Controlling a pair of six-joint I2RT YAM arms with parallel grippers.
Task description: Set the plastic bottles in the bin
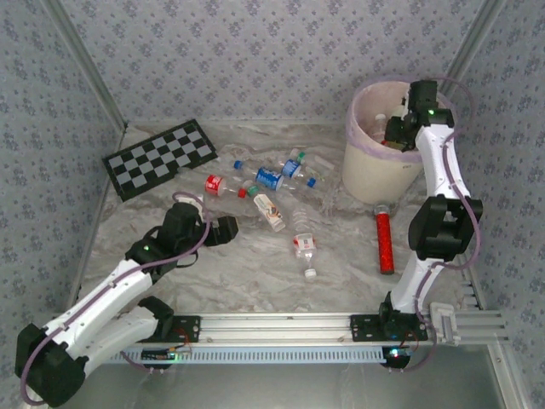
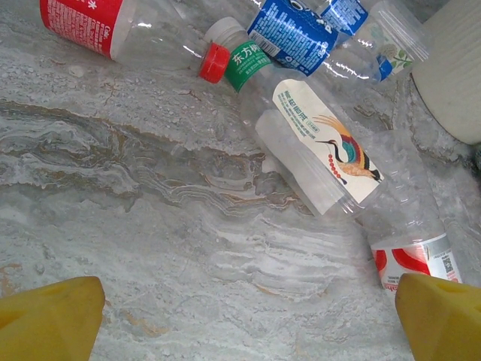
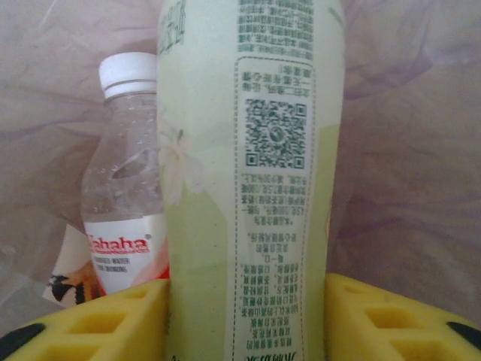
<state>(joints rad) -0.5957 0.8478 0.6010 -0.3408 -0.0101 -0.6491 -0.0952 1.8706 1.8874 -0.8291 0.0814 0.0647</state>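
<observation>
From above, the bin stood at the upper right of the counter. The right fingers hung over its mouth, beside a white-capped bottle lying inside. A loose cluster of plastic bottles lay across the middle of the frame, left of the bin. One red-and-white-labelled bottle lay apart below the cluster. The left fingers hovered low at centre left, near the cluster's lower edge. A checkerboard lay at upper left, and a red cylinder lay at the right, below the bin.

In the left wrist view, the left fingers showed as yellow tips in the two bottom corners, spread wide and released, with bare counter between them. A red-labelled bottle lay at upper left and a blue-labelled bottle at the top. A bird-labelled bottle ran diagonally toward the right. The red-and-white-labelled bottle lay just above the right tip. The bin's pale wall filled the upper right edge.

In the right wrist view, the right fingers sat along the bottom, grasping a pale-green bottle that stood tall in the centre, flush against both of them. Behind it at the left leaned the white-capped bottle, clear with a red label. The pink bag of the bin made the whole backdrop.
</observation>
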